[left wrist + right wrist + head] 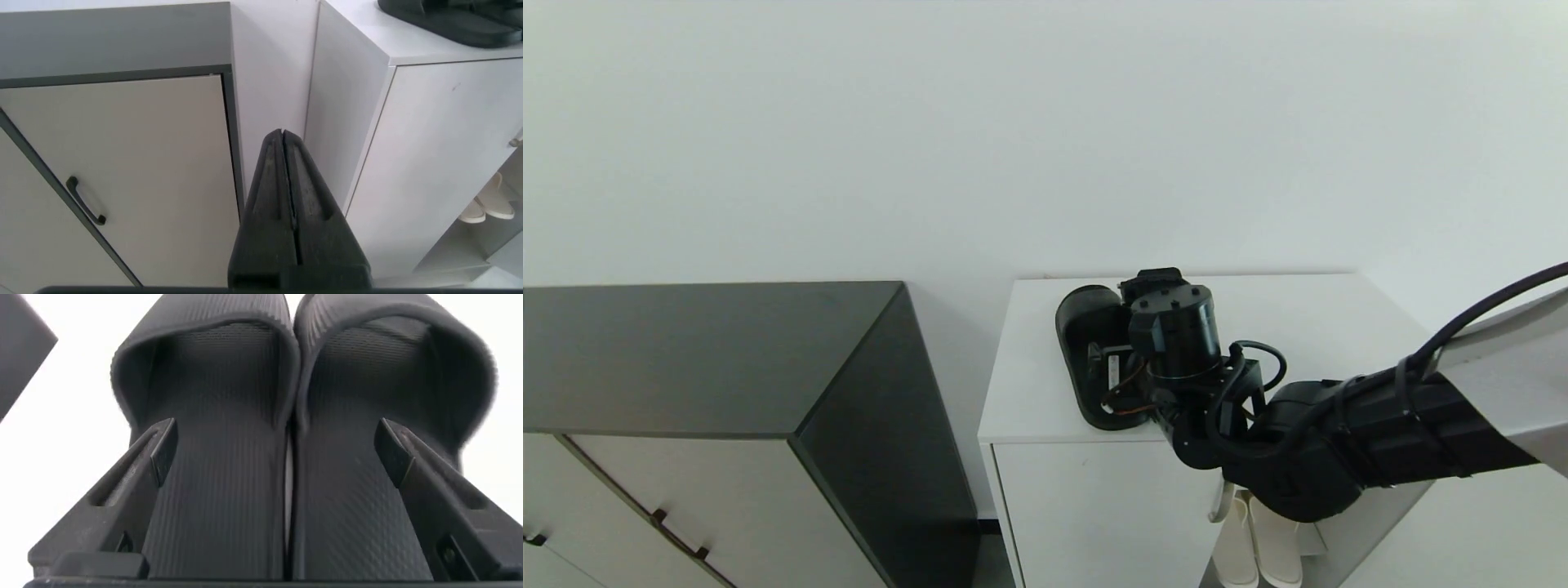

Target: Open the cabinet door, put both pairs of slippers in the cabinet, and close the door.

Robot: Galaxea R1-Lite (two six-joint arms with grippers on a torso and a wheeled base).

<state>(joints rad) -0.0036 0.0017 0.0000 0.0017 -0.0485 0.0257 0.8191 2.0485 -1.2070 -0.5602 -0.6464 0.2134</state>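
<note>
My left tool (282,139) hangs low in front of the furniture, its fingers pressed flat together with nothing between them. It points at the gap between the two cabinets. My right arm (1339,441) comes in from the right edge of the head view, elbow low and forearm rising over the front edge of the white cabinet (1045,400), with the wrist bent down onto the top.

The right tool (275,437) is spread wide, one finger over the footbed of each of the black slippers (1086,359). I cannot tell whether the fingers touch the soles. That pair lies side by side and touching on the cabinet top, near its front left corner, with the toes pointing away from me.

Below my forearm the right-hand compartment stands open, and the white slippers (1254,543) sit inside it, side by side. The forearm hides part of that opening.

To the left, just beside the white cabinet, stands a dark-topped cabinet (711,351) with pale fronts and a dark handle (86,200). A plain white wall (1045,122) runs behind both.
</note>
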